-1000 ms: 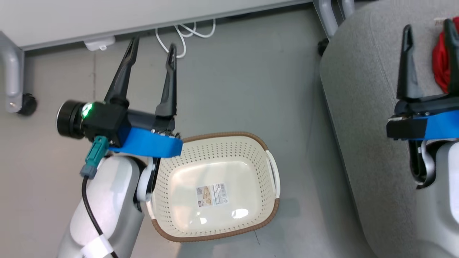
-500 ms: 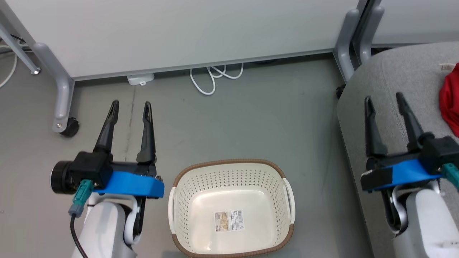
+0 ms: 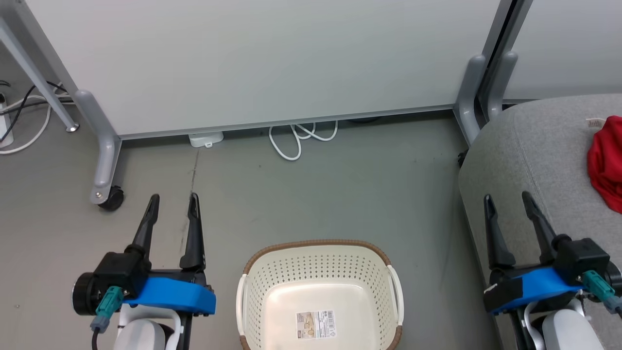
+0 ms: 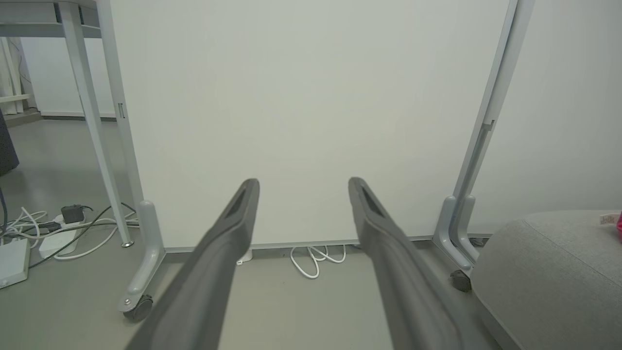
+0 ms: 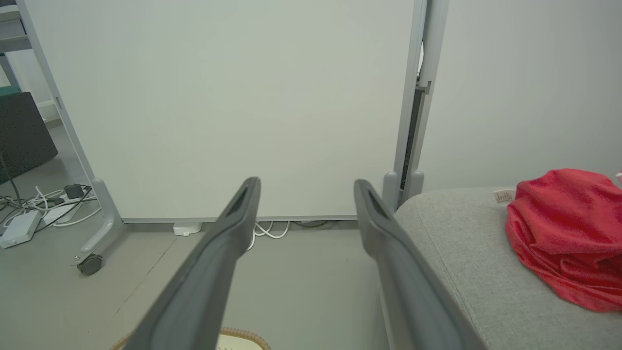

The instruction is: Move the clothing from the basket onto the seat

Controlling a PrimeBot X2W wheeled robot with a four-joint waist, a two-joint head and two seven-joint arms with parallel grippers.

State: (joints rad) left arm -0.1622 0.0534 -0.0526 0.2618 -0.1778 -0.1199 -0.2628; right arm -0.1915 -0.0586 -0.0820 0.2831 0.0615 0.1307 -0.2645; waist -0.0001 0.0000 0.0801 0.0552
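Finishing well means parking both arms clear: left gripper [image 3: 174, 197] and right gripper [image 3: 507, 197] stand spread and empty, the basket [image 3: 316, 241] looks bare between them, the clothing [image 3: 605, 163] lies on the seat [image 3: 525, 146] just beyond the right one.

Glossy, smooth perforated plastic basket [image 3: 291, 267]; matt grey coarse-weave fabric seat [image 3: 534, 146]; soft, faintly lustrous red cloth clothing [image 3: 605, 160].

a white partition panel [image 3: 272, 63] stands on grey legs [image 3: 104, 146] with a black caster [image 3: 112, 199] on the grey floor [image 3: 340, 194]. a looped white cable [image 3: 294, 143] and a small white box [image 3: 206, 139] lie at its foot; more cables [image 4: 29, 219] tangle far left.
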